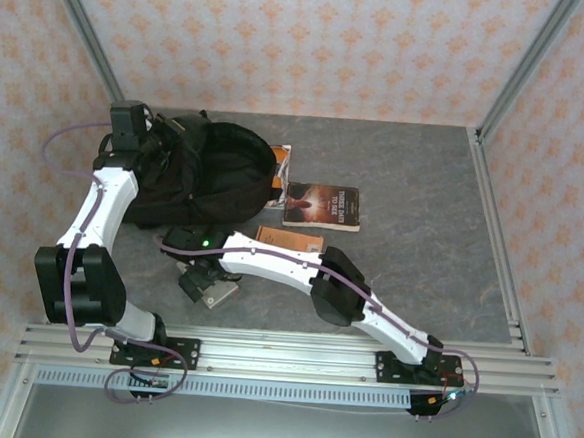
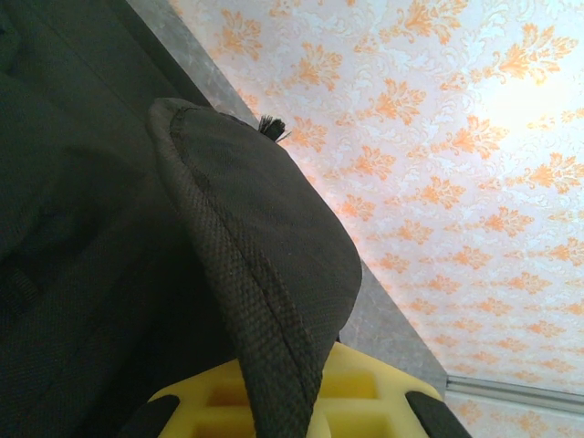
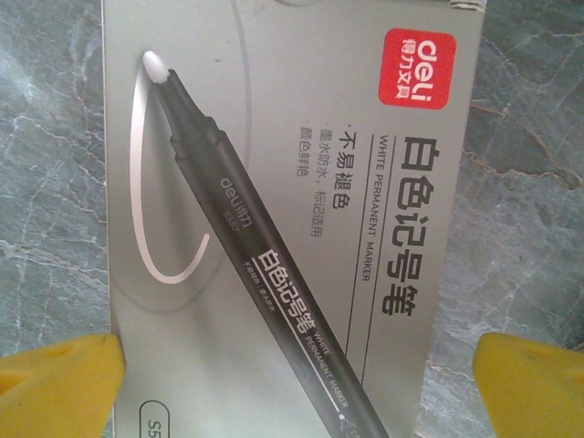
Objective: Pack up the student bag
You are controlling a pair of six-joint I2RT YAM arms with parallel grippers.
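The bag (image 1: 215, 174) lies toward the far left corner of the table (image 1: 413, 207), black and soft, with its rounded opening facing up. The left claw (image 2: 287, 411) sits at the bag's left side, closed tight on a fold of the bag's woven black fabric. In the left wrist view we see that fold run down between the yellow fingers (image 2: 360, 392), with the rest of the bag dark beside it. The right arm reaches leftward across the near part of the table, and the right claw (image 3: 292, 383) hangs over a grey marker box (image 3: 292, 182) lying flat near the near edge, left of the middle. Its jaws stand wide, one yellow fingertip (image 3: 55, 383) on each side of the box, and we cannot tell whether they touch it. The box carries a red logo and a picture of a black marker with a white tip. A dark book (image 1: 321, 205) lies flat just right of the bag, about mid-table. An orange book (image 1: 291, 239) lies nearer the near edge, just beside the right arm. A thin item (image 1: 281, 163) with orange on it rests against the bag's right edge, too small for us to tell what it is.
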